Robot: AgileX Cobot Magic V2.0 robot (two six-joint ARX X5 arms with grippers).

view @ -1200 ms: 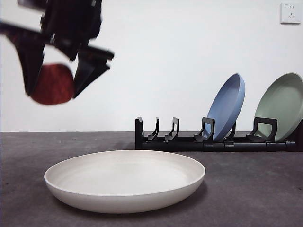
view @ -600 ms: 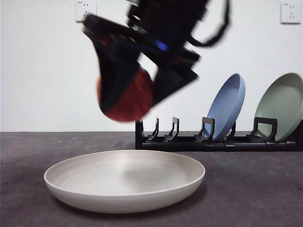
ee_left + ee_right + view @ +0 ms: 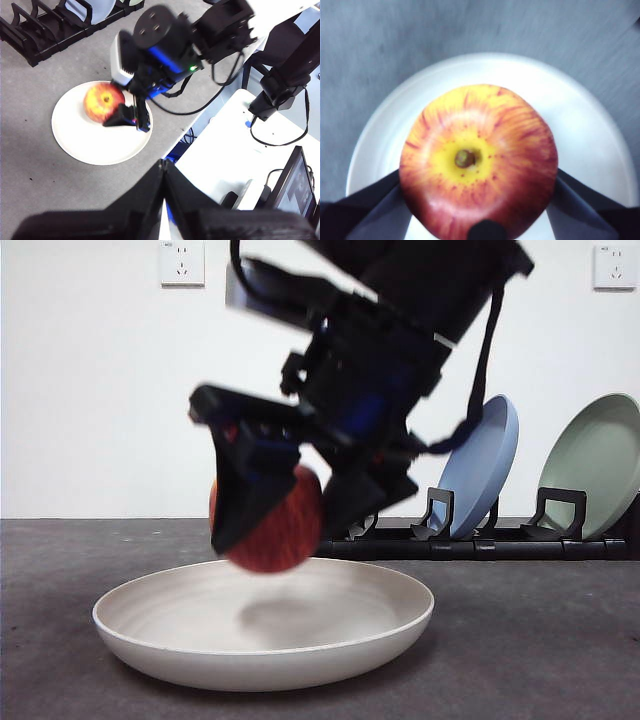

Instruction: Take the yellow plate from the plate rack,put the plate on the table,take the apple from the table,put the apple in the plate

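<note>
The yellow plate [image 3: 262, 652] lies flat on the table [image 3: 540, 640], in front of the plate rack [image 3: 400, 540]. My right gripper [image 3: 282, 535] is shut on the apple [image 3: 285, 540] and holds it just above the plate's middle, clear of the plate, with its shadow below. In the right wrist view the apple [image 3: 477, 160] sits stem-up between the jaws of the gripper [image 3: 477, 200] over the plate [image 3: 590, 115]. The left wrist view shows the apple [image 3: 102, 101], the plate [image 3: 85, 145] and the rack [image 3: 35, 35] from high up. My left gripper [image 3: 162, 167] is shut, empty and high above the table.
A blue plate [image 3: 480, 465] and a sage-green plate [image 3: 600, 460] stand in the rack's right slots. Its left slots are empty. In the left wrist view the table's edge runs close to the plate, with a white desk [image 3: 235, 150] and cables beyond it.
My right gripper has carried the apple from high at the left, rightward and down, to just above the plate's middle. The plate and rack have not moved.
</note>
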